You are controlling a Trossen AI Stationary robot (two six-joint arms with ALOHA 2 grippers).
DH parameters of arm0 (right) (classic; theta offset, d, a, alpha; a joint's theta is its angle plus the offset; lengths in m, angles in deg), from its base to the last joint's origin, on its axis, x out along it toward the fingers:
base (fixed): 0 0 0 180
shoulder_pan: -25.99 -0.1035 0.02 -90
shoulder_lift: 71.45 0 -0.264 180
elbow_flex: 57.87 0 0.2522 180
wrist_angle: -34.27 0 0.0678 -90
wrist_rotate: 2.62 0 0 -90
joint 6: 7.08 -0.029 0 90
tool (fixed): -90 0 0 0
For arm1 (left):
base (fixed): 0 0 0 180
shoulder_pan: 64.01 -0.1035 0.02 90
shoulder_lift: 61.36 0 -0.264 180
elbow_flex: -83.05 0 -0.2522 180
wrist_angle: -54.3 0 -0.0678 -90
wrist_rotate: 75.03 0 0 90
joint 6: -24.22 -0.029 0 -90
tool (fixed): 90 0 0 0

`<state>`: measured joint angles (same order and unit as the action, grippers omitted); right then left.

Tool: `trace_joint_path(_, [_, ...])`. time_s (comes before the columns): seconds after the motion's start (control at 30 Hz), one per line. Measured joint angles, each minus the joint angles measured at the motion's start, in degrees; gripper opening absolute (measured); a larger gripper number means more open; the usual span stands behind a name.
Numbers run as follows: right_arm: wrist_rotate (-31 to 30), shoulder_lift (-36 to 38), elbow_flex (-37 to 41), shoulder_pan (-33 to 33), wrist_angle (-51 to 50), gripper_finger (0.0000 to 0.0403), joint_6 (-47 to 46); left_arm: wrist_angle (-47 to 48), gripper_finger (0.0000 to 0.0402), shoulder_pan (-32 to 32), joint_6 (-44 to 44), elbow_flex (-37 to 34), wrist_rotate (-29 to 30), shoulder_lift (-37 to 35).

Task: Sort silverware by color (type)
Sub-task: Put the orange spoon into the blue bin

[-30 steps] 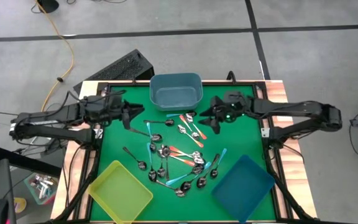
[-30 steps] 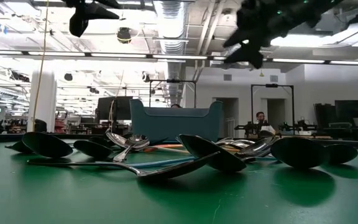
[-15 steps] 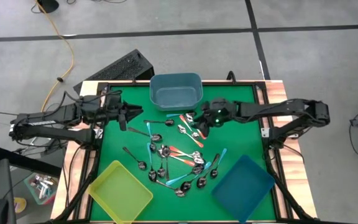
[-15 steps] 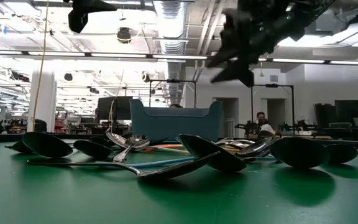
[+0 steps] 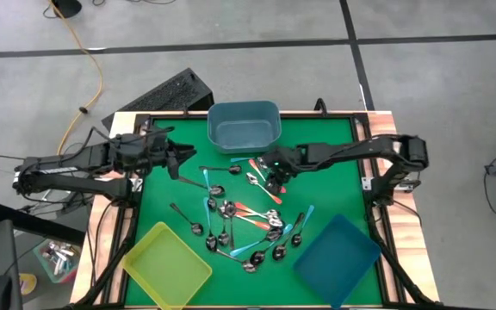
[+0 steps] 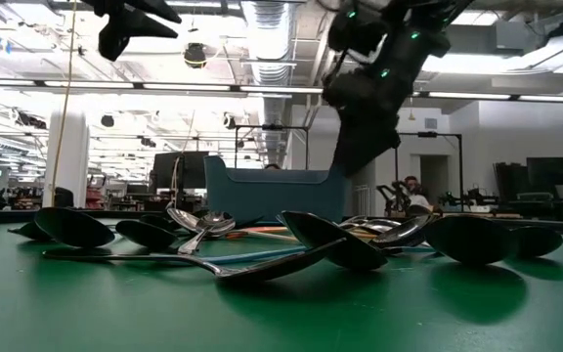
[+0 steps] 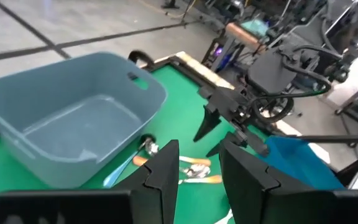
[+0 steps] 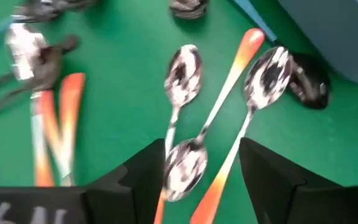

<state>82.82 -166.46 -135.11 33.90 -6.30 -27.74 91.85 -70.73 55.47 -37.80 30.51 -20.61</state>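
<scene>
Right gripper [image 5: 274,171] has swung in from the right part of the mat toward the middle and dropped lower than a second ago. It now hangs over the cluster of spoons just in front of the grey-blue bin [image 5: 244,126]. Left gripper [image 5: 182,158] has hardly shifted.

Right gripper — fingers spread wide, nothing between them. The right wrist view looks straight down between the pads [image 8: 138,171] at three orange-handled spoons [image 8: 229,68]. One bowl sits in the gap directly below, and two more orange handles lie off to one side. My reading: the spread stance is set to straddle one handle for a pick, not yet made.

Left gripper — hovering off the mat near the left edge, well apart from the pile. Fingers [image 7: 163,168] stand parted with empty space between them, so it holds nothing. It looks to be waiting, pointed toward the grey-blue bin and the right arm.

Outward from the right gripper: the main heap of silverware [image 5: 239,220] lies just beyond it toward the front of the mat. It is tangled, with teal, orange and dark handles mixed. The count is uncertain because of overlap — roughly twenty spoons.

Bins — three: the grey-blue one at the back, a yellow bin [image 5: 167,264] front-left, a dark blue bin [image 5: 337,249] front-right. All look empty, so sorting is barely begun.
</scene>
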Motion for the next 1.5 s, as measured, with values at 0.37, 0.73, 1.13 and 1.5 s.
trace_joint_path(0.37, [-1.98,-8.08,-3.2,3.08,-4.68,0.0285,-1.99,3.89,0.01,0.0,2.34,-0.02,1.76,0.02])
trace_joint_path(0.73, [-2.97,-10.46,-3.12,5.72,-3.46,0.0285,-1.4,3.93,0.01,0.0,2.13,-0.02,1.78,0.13])
trace_joint_path(1.13, [-3.12,-13.82,-3.05,5.42,0.09,0.0286,0.17,3.91,0.01,0.0,2.17,-0.02,1.8,0.13])
trace_joint_path(1.5, [-4.52,-14.01,-3.13,5.84,-2.21,0.0225,-2.72,3.93,0.01,0.0,2.15,-0.02,1.78,0.13])
